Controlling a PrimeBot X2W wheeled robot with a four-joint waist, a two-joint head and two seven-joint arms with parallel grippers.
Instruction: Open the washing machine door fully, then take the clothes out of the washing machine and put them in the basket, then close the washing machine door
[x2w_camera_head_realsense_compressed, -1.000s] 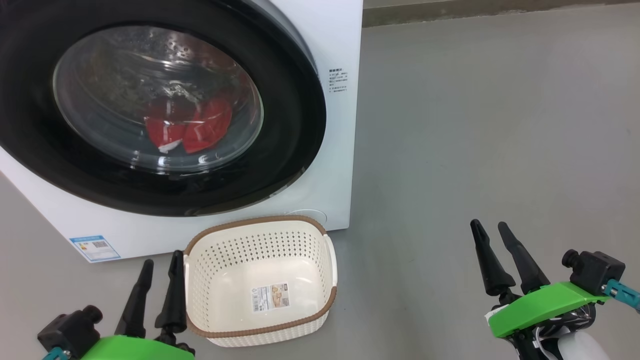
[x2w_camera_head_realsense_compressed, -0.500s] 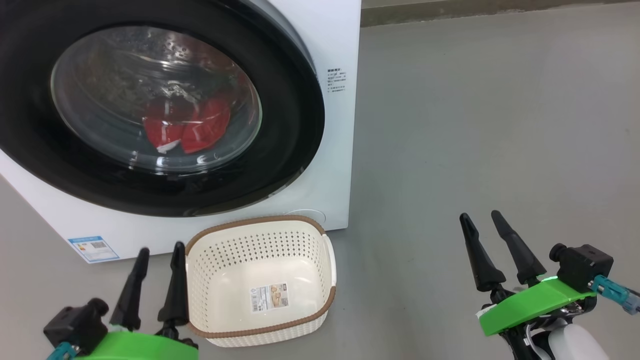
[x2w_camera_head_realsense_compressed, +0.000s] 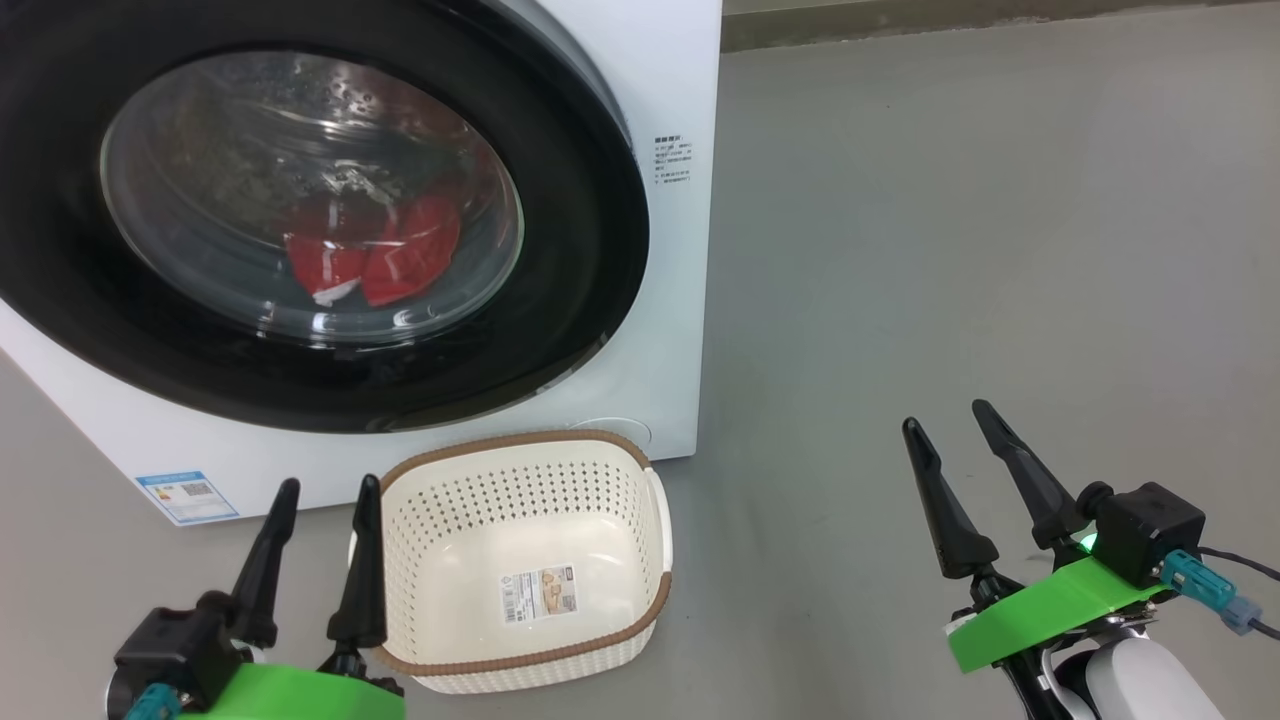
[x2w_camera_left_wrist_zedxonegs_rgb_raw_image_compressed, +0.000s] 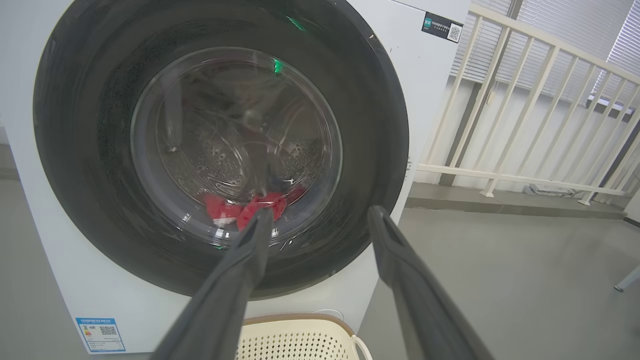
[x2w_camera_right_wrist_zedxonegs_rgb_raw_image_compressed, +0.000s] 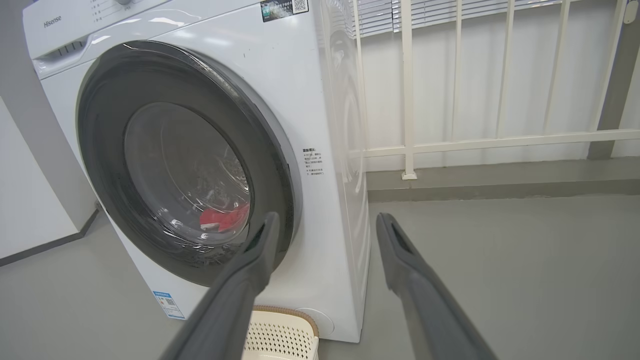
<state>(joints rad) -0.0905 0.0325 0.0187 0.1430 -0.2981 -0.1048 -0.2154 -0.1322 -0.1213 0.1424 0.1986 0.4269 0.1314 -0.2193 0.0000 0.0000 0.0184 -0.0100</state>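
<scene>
Nearest the robot, at lower left, the left pincer (x2w_camera_head_realsense_compressed: 329, 484) stands with fingers apart, gripping nothing, just beside the basket (x2w_camera_head_realsense_compressed: 520, 441). The right pincer (x2w_camera_head_realsense_compressed: 946, 415), likewise spread and unloaded, hangs over grey floor (x2w_camera_head_realsense_compressed: 950, 200) well to the right. Basket sits directly before the washing machine (x2w_camera_head_realsense_compressed: 690, 90). Beyond, the washing machine door (x2w_camera_head_realsense_compressed: 585, 250) is closed; red clothes (x2w_camera_head_realsense_compressed: 375, 262) lie in the drum behind its glass.
</scene>
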